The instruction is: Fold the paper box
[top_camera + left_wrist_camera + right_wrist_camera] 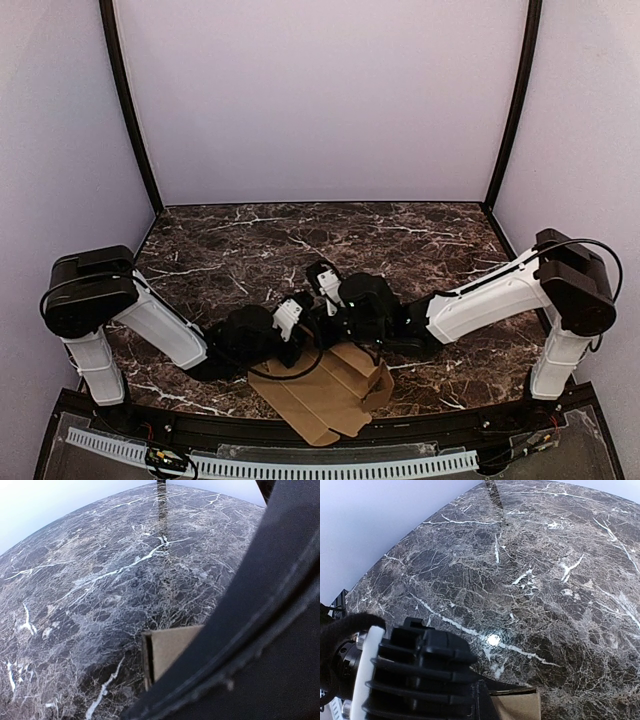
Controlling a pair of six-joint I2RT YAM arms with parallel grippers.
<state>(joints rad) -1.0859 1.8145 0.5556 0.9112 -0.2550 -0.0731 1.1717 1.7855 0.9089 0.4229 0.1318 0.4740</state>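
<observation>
paper box (335, 398): brown die-cut sheet, mostly flat, at the near-centre edge of the worktop (250, 240). Its near corner reaches the black front rim (200, 432). The right-hand panels are creased and lifted a bit; the rest lies down.

left fingers (303, 345): closed down at the sheet's far-left edge. Can't tell from any view whether they pinch cardboard or just sit on it. In the left wrist view a raised flap (172, 650) stands on edge and runs behind a large dark body that blocks the whole right side of that view.

right fingers (335, 322): pressed together, just beside the left ones, over the far edge of the sheet. Contact with it not visible. In the right wrist view only a sliver of cardboard (520, 706) shows at the bottom. A ribbed black housing with a white plate (420, 675) covers the lower left.

Obstructions: both wrists crowd the same corner and hide it from the top camera. A black cable loop (290, 376) off the left arm (165, 330) lies across the left part of the sheet. The right arm (485, 298) comes in low from the right.

White slotted strip (300, 467) runs along the front, below the rim.
</observation>
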